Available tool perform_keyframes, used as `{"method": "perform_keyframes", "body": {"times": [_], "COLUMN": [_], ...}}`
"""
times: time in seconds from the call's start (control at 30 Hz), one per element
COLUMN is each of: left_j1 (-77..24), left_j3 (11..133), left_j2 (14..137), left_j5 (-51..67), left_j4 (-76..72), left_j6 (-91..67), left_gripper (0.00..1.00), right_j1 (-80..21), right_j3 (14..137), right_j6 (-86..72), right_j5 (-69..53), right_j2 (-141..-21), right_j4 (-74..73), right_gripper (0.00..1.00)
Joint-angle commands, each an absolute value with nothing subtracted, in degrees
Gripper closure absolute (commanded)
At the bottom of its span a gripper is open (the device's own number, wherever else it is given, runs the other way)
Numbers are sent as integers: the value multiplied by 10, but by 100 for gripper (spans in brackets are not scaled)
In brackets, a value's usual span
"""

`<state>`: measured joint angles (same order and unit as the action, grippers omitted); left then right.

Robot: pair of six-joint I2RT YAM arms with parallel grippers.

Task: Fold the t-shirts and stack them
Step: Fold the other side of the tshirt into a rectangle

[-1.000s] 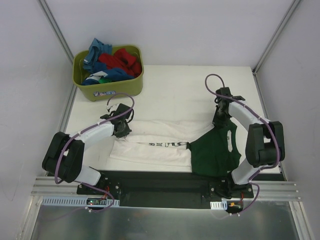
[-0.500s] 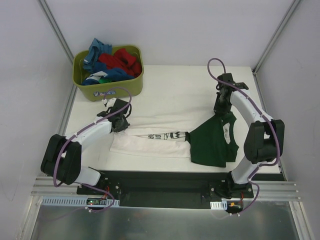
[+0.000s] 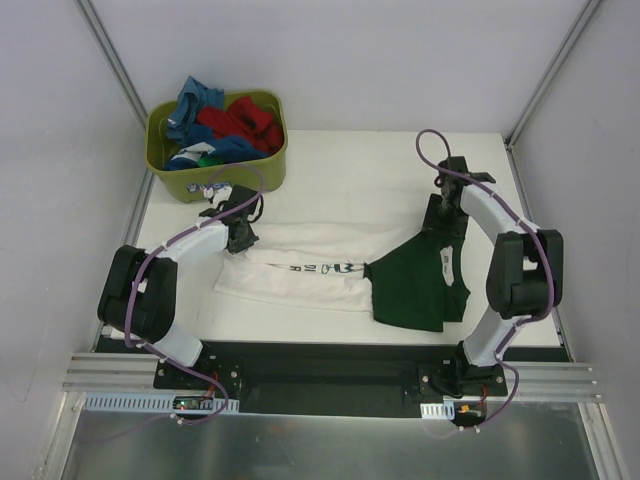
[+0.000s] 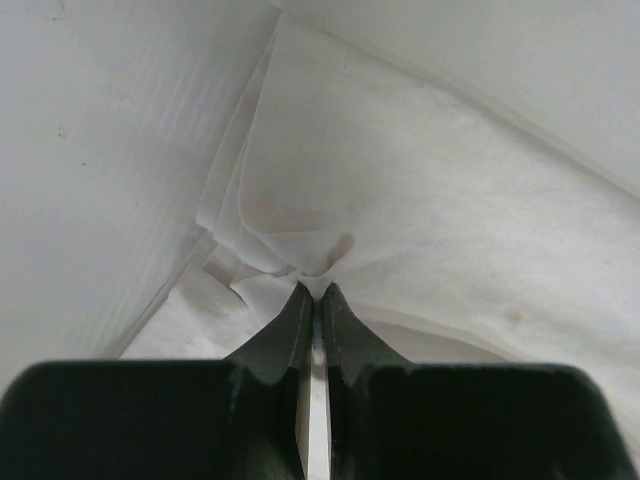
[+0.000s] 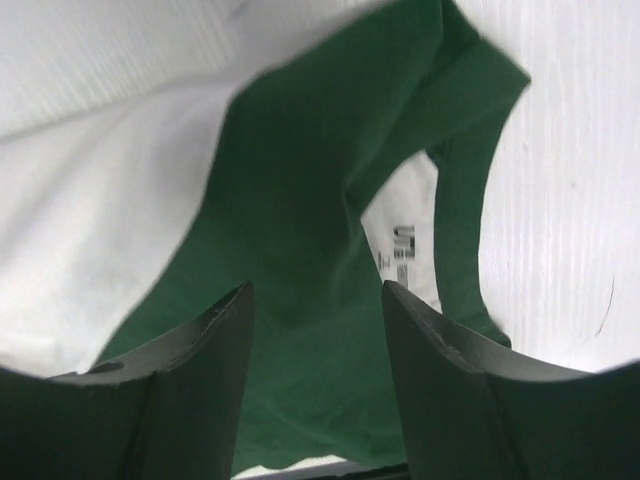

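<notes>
A cream t-shirt (image 3: 300, 262) with dark green sleeves and black print lies folded lengthwise across the table. Its green sleeve and collar end (image 3: 415, 285) lies on the right. My left gripper (image 3: 238, 236) is shut on a pinch of the cream cloth (image 4: 315, 265) at the shirt's left end. My right gripper (image 3: 441, 222) stands open just above the green cloth (image 5: 300, 230), with nothing between its fingers (image 5: 215, 350). The collar label (image 5: 403, 250) shows beside it. More t-shirts, blue (image 3: 195, 100) and red (image 3: 240, 118), lie heaped in the tub.
An olive-green plastic tub (image 3: 230, 170) stands at the table's back left corner. Grey walls with metal posts (image 3: 110, 50) close in the sides. A black base plate (image 3: 320, 365) runs along the near edge.
My right gripper has opened and let go of the green cloth, which has settled flatter. Both arms carried the shirt's ends away from the near edge. The left gripper kept its hold.
</notes>
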<state>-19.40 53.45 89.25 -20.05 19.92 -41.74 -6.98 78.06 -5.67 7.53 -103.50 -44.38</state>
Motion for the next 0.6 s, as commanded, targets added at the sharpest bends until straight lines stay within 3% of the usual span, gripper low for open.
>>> {"method": "perform_keyframes", "body": {"times": [0.0,0.2,0.3,0.33,0.43,0.57], "left_j1": [-191,-191,-189,-188,-183,-174], "left_j3": [559,570,571,571,569,565], "left_j2": [890,887,883,882,881,883], "left_j5": [-214,-218,-221,-222,-226,-229], "left_j4": [200,200,201,201,201,201], "left_j6": [-406,-397,-396,-395,-395,-394], "left_gripper": [100,100,100,100,100,100], "right_j1": [-60,-57,-54,-54,-54,-51], "right_j3": [723,729,747,752,774,816], "right_j6": [-49,-54,-59,-61,-73,-86], "right_j5": [45,5,-12,-9,26,103], "right_j2": [-961,-1004,-1028,-1034,-1023,-1014], "right_j4": [-431,-414,-410,-416,-436,-495], "right_gripper": [43,44,69,83,93,94]}}
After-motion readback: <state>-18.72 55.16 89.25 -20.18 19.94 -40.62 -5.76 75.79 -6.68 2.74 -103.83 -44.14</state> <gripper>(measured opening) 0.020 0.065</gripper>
